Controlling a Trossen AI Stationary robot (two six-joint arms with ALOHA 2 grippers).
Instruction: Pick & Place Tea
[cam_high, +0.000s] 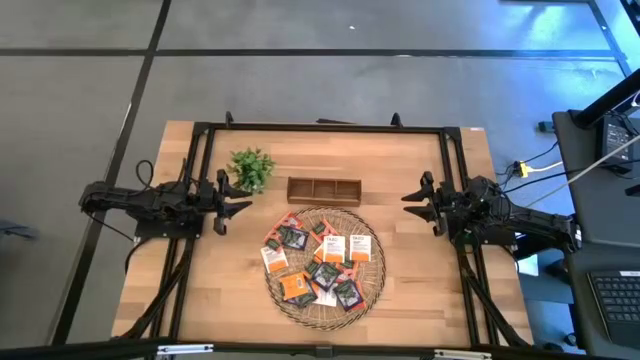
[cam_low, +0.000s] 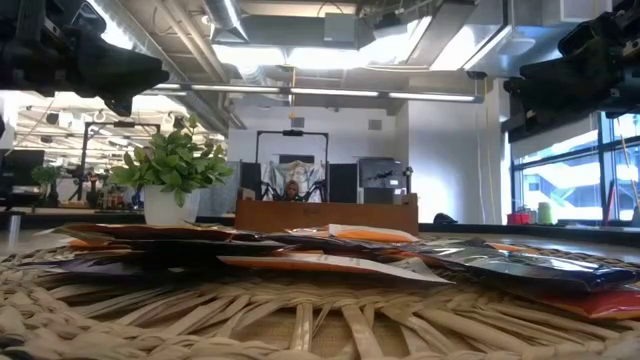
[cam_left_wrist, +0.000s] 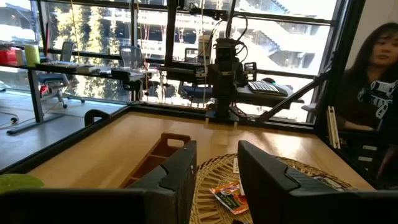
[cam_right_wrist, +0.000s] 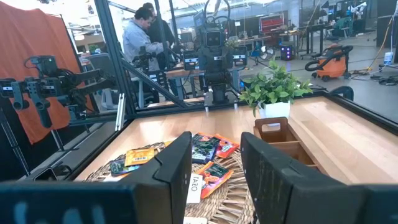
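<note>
1. Here, the tea bags (cam_high: 322, 262) lie in a loose, overlapping heap on the round woven tray (cam_high: 372, 284), which sits on the near half of the wooden table (cam_high: 420, 290), about midway between its sides. The wrappers are orange, dark and white (several show printed labels, too small to read from above).
2. From table height, the tea bags (cam_low: 330, 262) form a flat stack on the tray's (cam_low: 300, 320) woven strips, with orange and dark edges showing.
3. Just behind the tray stands the brown wooden box (cam_high: 323, 189), with three compartments, lying crosswise; no tea bag shows inside it in the view from above.
4. To the left of the box, near it but apart, is a small green plant (cam_high: 250, 168) in a white pot (cam_low: 170, 205).
5. The left gripper (cam_high: 236, 205) hovers over the table's left side, beside the plant and left of the tray, pointing inward. Its two fingers (cam_left_wrist: 171, 180) stand apart with a clear gap and nothing between them (the tray and an orange tea bag (cam_left_wrist: 229, 196) show through the gap).
6. The right gripper (cam_high: 412, 202) hangs over the table's right side, level with the box and well apart from it, pointing inward. Its fingers (cam_right_wrist: 177, 165) are likewise parted and empty.
7. Beyond the table a person (cam_left_wrist: 373, 81) sits at one side, and another person (cam_right_wrist: 138, 37) stands farther back.
</note>
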